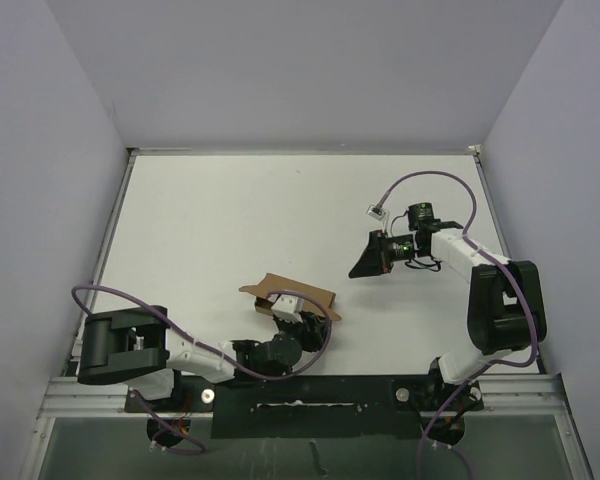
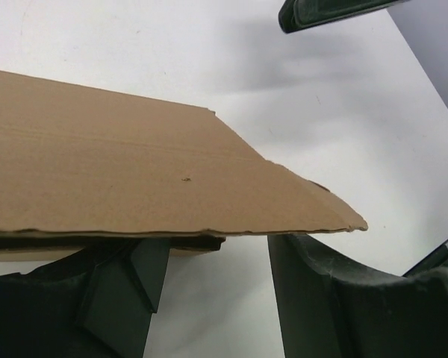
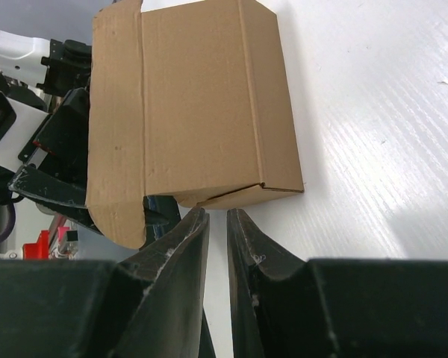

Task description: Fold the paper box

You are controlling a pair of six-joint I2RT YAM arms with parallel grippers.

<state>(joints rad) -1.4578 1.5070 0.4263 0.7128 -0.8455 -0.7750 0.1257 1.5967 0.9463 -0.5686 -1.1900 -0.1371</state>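
Paper box (image 1: 292, 292): one, brown, lower centre of top view, partly hidden by left hand (image 2: 216, 283), fingers apart. Right hand (image 3: 218, 220): nearly together, empty. Two hands.

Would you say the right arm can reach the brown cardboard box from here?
Probably yes: only bare white table lies between the right claw and the brown cardboard box; the left claw occupies its near side.

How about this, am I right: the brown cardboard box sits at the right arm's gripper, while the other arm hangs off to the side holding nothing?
Not quite. In the top external view the paper box sits at the left gripper; the right gripper hangs off to the side holding nothing.
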